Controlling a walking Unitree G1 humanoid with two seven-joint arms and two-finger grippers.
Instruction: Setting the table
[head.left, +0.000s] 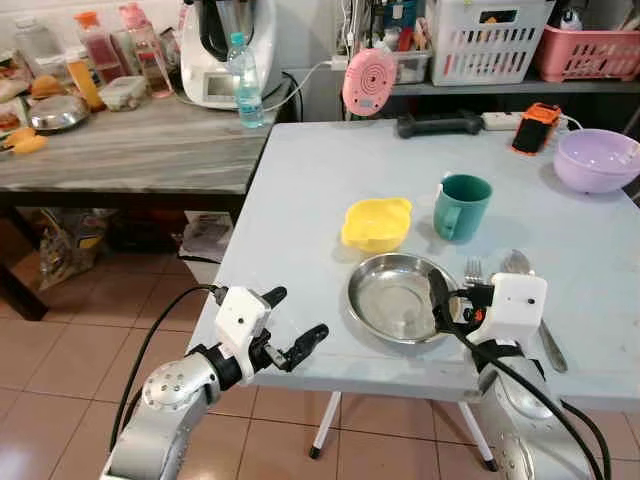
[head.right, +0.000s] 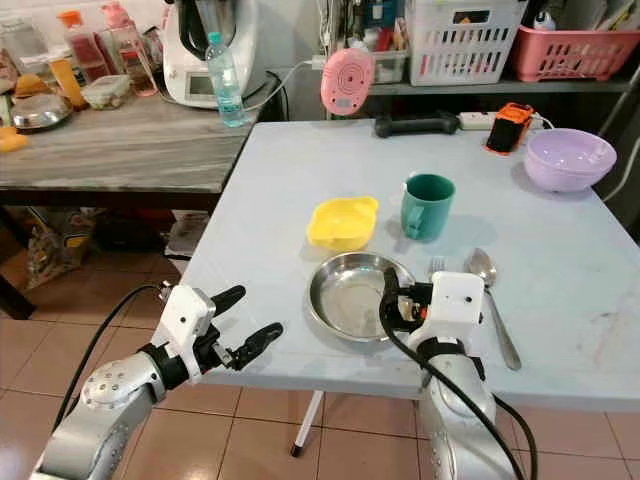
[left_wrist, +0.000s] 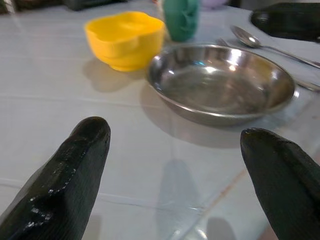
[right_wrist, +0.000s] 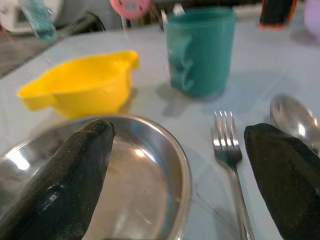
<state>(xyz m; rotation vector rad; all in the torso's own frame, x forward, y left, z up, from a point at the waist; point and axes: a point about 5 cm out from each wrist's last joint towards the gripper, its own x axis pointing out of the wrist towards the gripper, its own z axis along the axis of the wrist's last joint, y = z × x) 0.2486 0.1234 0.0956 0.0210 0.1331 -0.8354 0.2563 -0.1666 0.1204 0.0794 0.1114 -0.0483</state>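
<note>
At the near edge of the pale bench (head.left: 300, 170), a steel plate (head.left: 400, 297) sits front and centre, with a yellow bowl (head.left: 376, 223) just behind it and a green mug (head.left: 461, 207) beside the bowl on the right. Right of the plate lie a fork (right_wrist: 227, 150) and a spoon (head.right: 492, 296), side by side, handles toward the robot.

The right gripper (right_wrist: 180, 165) is over the plate's right rim, fingers spread wide and holding nothing. From its wrist view, one finger (right_wrist: 65, 175) hangs above the plate's hollow and the other sits out past the fork, near the spoon's bowl, so the rim and the fork lie between them. The white wrist block covers most of the fork in the head views.

The left gripper (head.left: 296, 328) is over the bench's front left corner, also wide open and empty. Its wrist view looks across bare bench top toward the plate, bowl and mug.

At the far right corner there's a lilac bowl (head.left: 596, 159), an orange-and-black device (head.left: 535, 127) near it, and a black handle-like tool (head.left: 440, 123). A pink round gadget (head.left: 368, 80) stands at the back edge. To the left, a wooden side counter (head.left: 130, 150) carries a water bottle (head.left: 245, 80), a white kitchen appliance (head.left: 225, 50) and assorted containers.
</note>
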